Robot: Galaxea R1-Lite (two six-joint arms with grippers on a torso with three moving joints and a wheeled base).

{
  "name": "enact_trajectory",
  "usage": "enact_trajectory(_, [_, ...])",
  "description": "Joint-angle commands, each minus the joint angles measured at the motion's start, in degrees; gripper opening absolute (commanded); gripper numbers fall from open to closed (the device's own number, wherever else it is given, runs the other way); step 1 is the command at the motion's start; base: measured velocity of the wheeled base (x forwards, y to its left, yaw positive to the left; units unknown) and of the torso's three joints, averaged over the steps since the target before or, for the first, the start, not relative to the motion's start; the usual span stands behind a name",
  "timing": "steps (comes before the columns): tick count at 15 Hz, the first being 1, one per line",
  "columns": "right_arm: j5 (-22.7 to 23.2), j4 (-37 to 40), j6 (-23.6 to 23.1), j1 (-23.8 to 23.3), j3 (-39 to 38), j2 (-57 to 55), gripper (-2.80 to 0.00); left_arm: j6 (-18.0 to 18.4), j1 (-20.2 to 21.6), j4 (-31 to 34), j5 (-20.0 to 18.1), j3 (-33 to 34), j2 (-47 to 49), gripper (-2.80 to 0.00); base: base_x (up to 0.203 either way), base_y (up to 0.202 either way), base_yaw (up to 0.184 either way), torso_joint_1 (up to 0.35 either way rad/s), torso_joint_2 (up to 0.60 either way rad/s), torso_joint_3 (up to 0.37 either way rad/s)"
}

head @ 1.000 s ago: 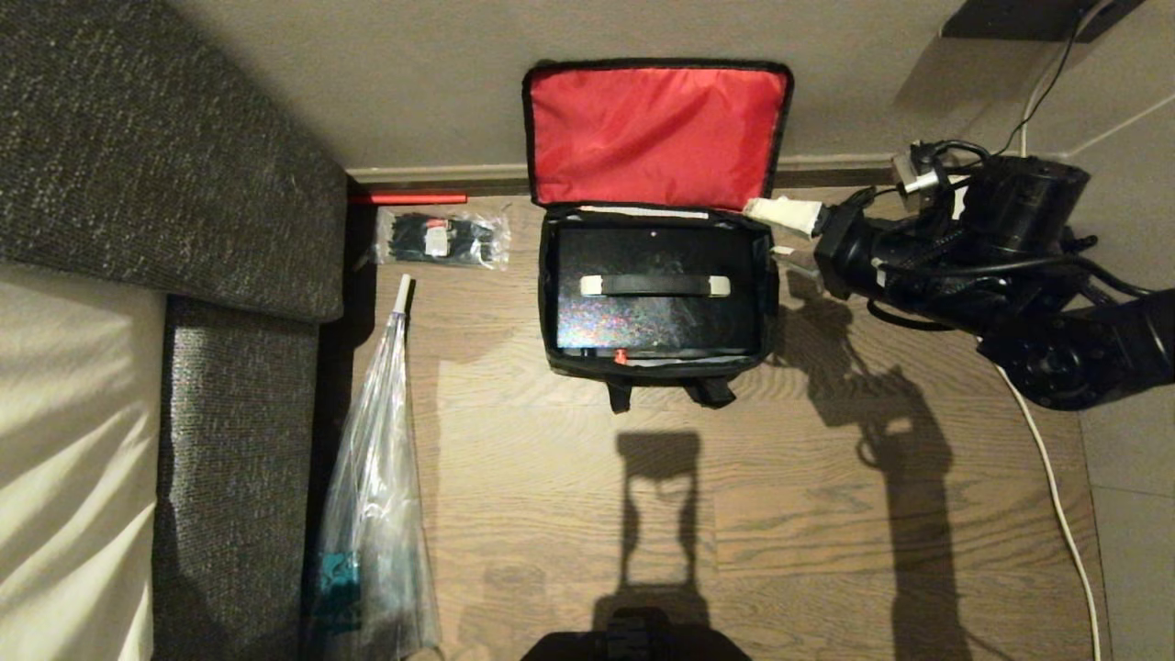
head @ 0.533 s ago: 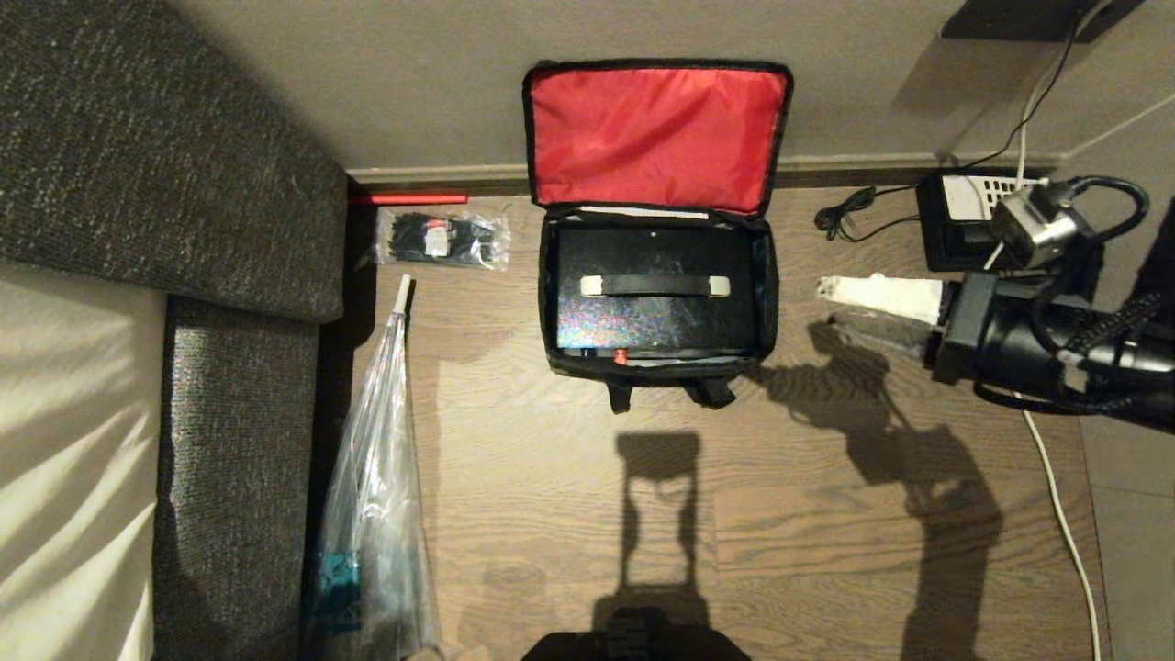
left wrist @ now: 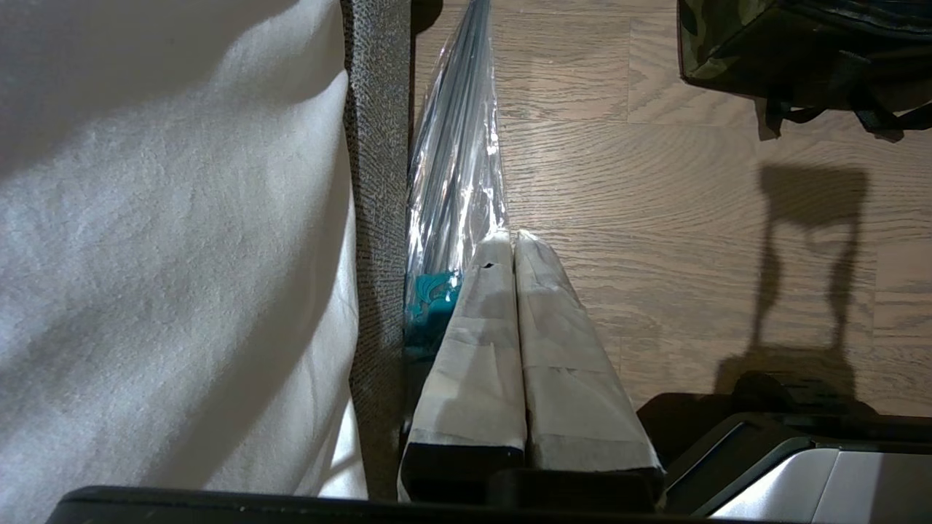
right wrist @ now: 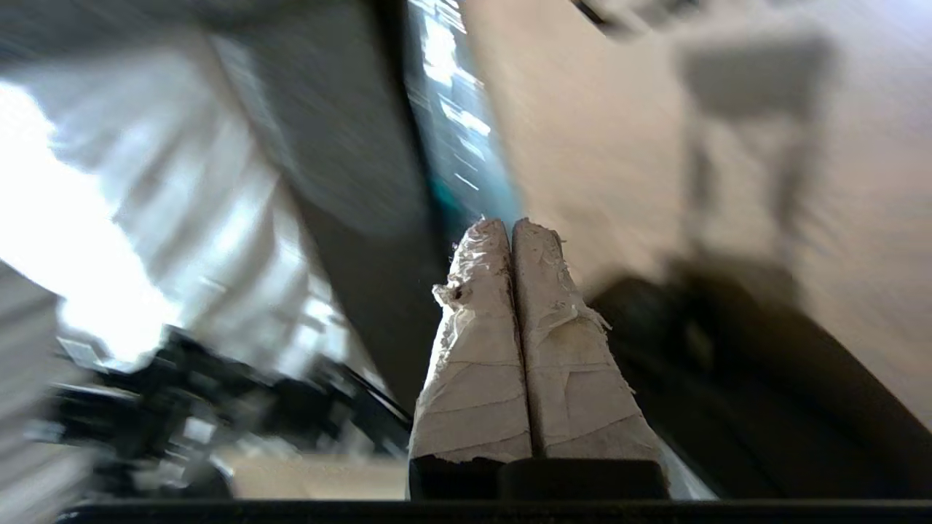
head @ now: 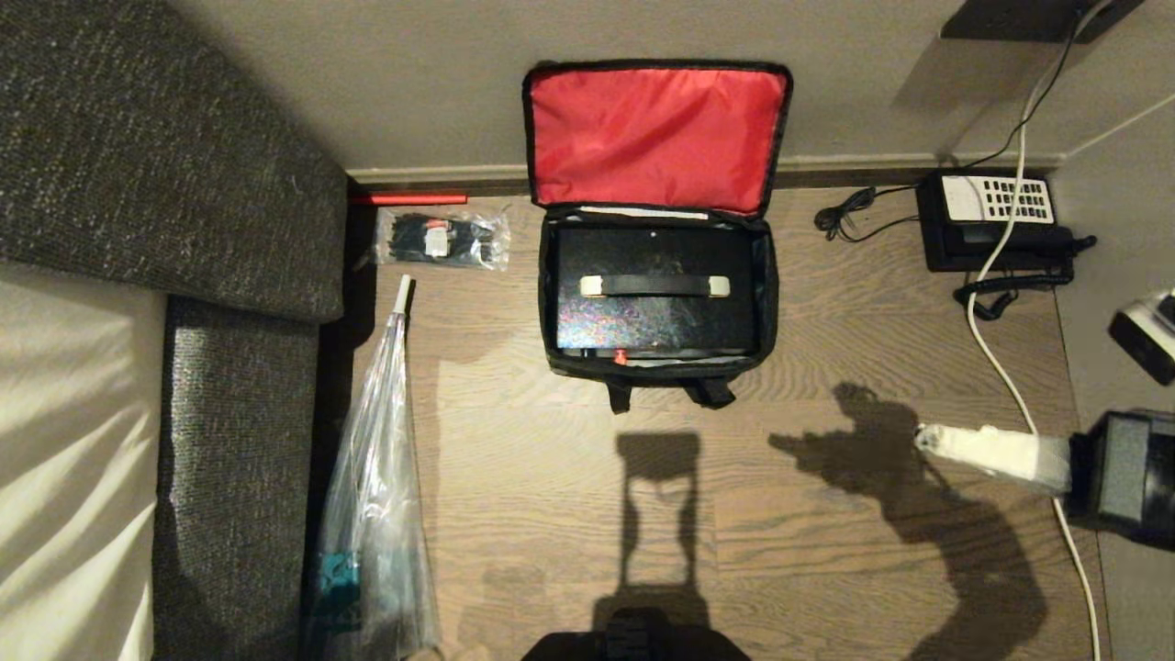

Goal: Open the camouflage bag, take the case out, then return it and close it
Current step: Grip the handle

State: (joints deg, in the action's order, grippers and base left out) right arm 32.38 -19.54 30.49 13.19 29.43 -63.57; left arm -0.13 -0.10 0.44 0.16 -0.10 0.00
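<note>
Right gripper point(head: 921, 438) now sits low at the head view's 4 o'clock edge, taped fingers pressed together on nothing, tip pointing toward 9 o'clock over bare wooden floor point(head: 569, 514). A second ago it hung spread beside the bag's right rim at 2 o'clock; half a second ago it was partway down, at 3 o'clock. Its withdrawal uncovers the black telephone point(head: 996, 223) with white keypad against the wall at 2 o'clock, hidden earlier behind the arm.

Camouflage bag point(head: 656, 275) unmoved, at 12 o'clock against the baseboard, red-lined lid point(head: 655, 136) thrown back upright on the wall. Case point(head: 655, 298) lies inside it as before, handle up, small red latch at its near edge.

Left gripper point(left wrist: 514, 240), seen only in its wrist view, has both taped fingers closed, empty, next to the sofa edge.

Count: one bag, one case, one telephone, one white cable point(head: 1010, 395) running down the floor at 3 to 5 o'clock, one long clear plastic umbrella point(head: 372, 514) at 8 o'clock along the sofa point(head: 165, 147), one small clear packet of black items point(head: 441, 239) at 10 o'clock, one red rod point(head: 408, 197) by the baseboard.
</note>
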Motion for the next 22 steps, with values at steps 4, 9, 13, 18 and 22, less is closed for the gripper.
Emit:
enact_trajectory(4, [-6.5,21.5,-9.1,-1.1,-4.3,22.5,-2.8,0.0,0.0,0.0,0.0,0.0,-0.1,-2.8,0.0,0.0,0.0,0.0,0.0,0.0])
enact_trajectory(9, [-11.8,32.8,-26.5,-11.3,-13.0,40.2,-2.8,0.0,0.0,0.0,0.0,0.0,-0.1,-2.8,0.0,0.0,0.0,0.0,0.0,0.0])
enact_trajectory(13, [-14.5,29.7,-30.5,-14.5,-20.5,48.1,-2.8,0.0,0.0,0.0,0.0,0.0,-0.1,-2.8,0.0,0.0,0.0,0.0,0.0,0.0])
enact_trajectory(18, [-26.5,27.5,-30.6,-12.4,-24.3,55.9,-2.8,0.0,0.0,0.0,0.0,0.0,-0.1,-2.8,0.0,0.0,0.0,0.0,0.0,0.0])
enact_trajectory(22, [-32.3,22.9,-30.8,-12.5,-27.6,61.0,-2.8,0.0,0.0,0.0,0.0,0.0,-0.1,-2.8,0.0,0.0,0.0,0.0,0.0,0.0])
